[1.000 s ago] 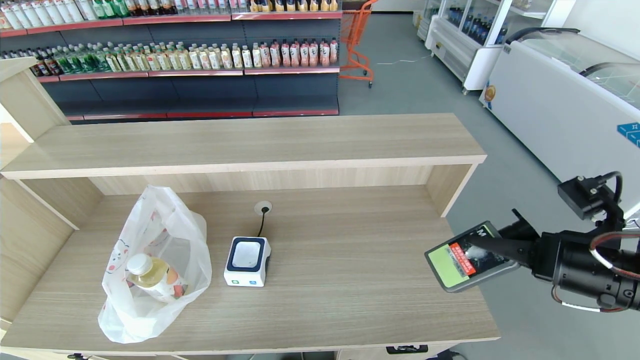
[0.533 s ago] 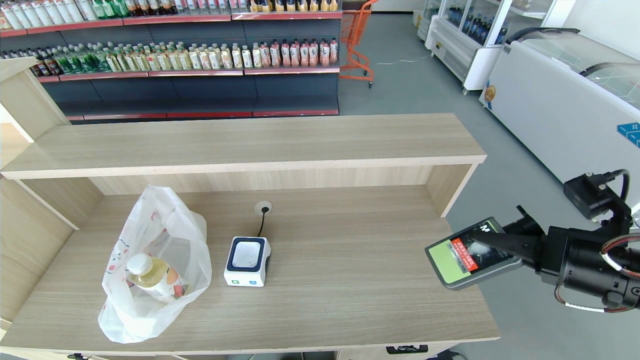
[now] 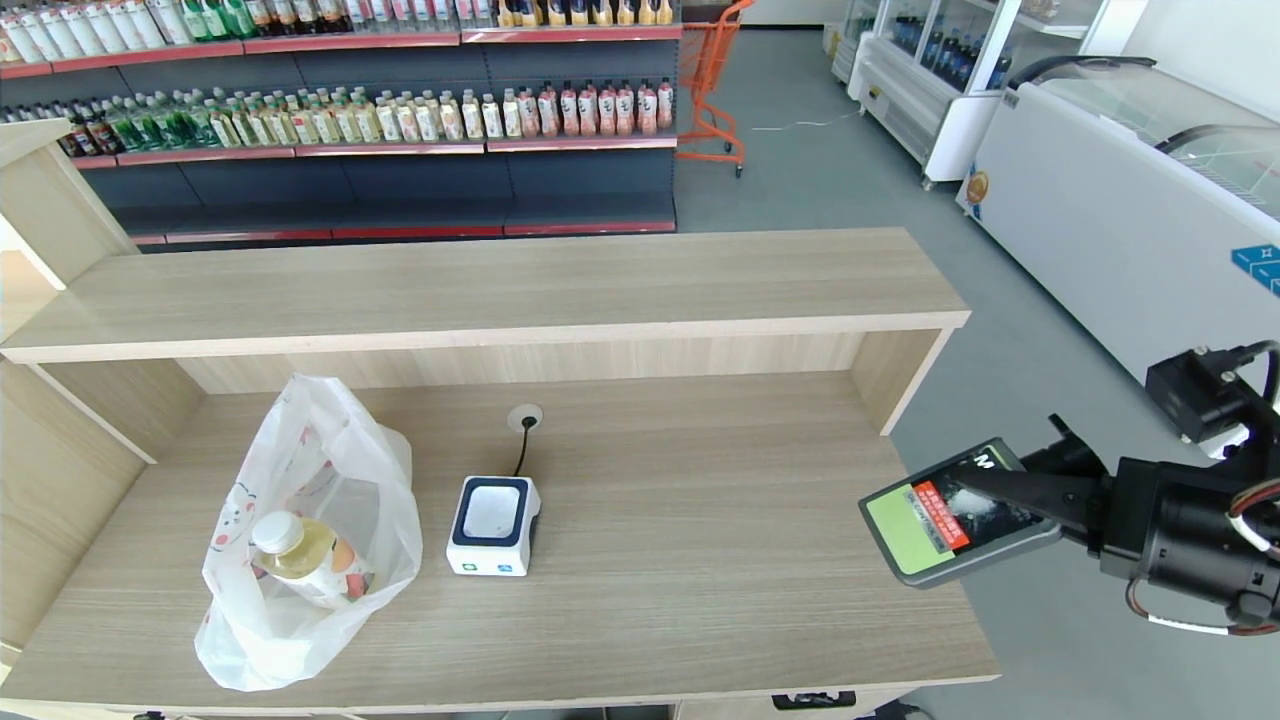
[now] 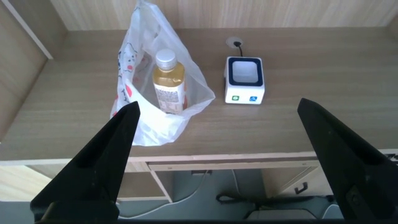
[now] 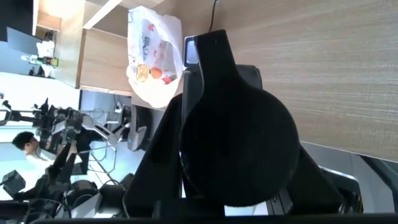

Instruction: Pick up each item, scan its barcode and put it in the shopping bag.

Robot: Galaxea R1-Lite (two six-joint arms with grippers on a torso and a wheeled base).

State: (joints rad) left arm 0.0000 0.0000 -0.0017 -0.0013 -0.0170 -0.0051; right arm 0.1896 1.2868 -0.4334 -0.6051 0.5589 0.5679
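Head view: right fingers (image 3: 1012,489) grip packet (image 3: 925,522), green and red label; left wrist view: fingers (image 4: 104,163) spread apart.

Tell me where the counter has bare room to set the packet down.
The widest bare stretch of counter lies between the scanner and the counter's right end, nearest the packet. The left is crowded: the bag stands close beside the scanner.
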